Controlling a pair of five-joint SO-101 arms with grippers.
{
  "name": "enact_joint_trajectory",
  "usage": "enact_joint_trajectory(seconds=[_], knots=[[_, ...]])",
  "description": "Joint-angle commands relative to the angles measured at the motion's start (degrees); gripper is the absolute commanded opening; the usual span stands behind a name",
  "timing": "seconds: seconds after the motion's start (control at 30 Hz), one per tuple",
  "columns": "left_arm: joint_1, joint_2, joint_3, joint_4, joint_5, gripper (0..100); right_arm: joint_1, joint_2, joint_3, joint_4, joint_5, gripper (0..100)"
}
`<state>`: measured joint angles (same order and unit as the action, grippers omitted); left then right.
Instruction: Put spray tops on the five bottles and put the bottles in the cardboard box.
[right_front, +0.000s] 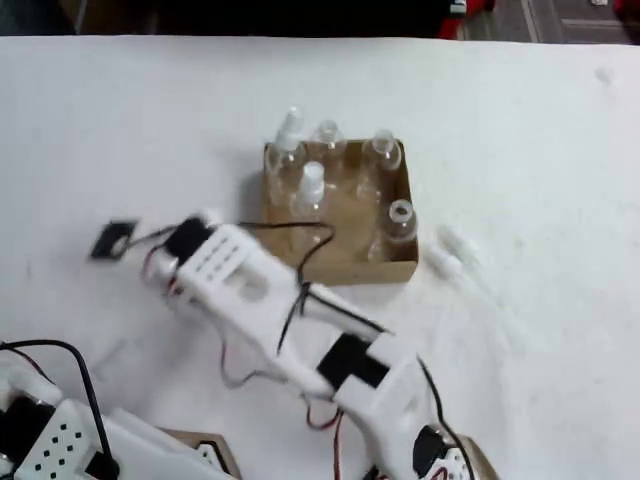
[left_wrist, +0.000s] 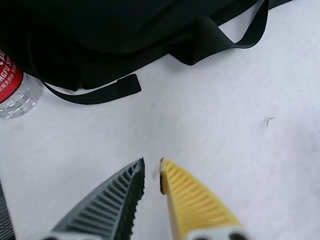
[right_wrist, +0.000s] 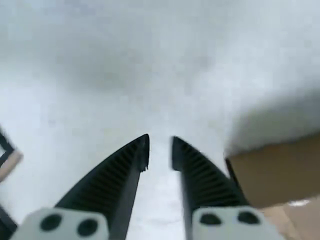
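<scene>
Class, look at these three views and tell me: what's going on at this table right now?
Five bottles stand in the cardboard box; two appear to wear spray tops, three look open. A few loose tops lie on the table beside the box. The right pincer hovers empty over the table by the box's edge; the left pincer is empty too.

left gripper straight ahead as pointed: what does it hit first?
The left gripper likely meets the black bag by its strap end; bare table lies between. Depth unclear: a downward tilt would hit table first.
</scene>
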<state>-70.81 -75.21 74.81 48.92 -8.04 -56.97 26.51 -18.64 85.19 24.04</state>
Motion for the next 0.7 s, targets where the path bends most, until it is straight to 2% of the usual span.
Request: enact_joint_trajectory(seconds=[0.0, 0.3, 0.67], knots=[[-0.6, -0.7, 1.2, 0.3, 0.4, 7, -5.8, -0.5, -6.4, 0.8, 0.0, 27.8], [-3.6, -0.7, -1.7, 3.2, 0.3, 7, -18.2, 0.7, -7.3, -3.5, 0.0, 25.3], [-3.6, -0.7, -1.6, 3.4, 0.1, 7, -21.8, 9.5, -12.3, -8.7, 0.0, 25.3]])
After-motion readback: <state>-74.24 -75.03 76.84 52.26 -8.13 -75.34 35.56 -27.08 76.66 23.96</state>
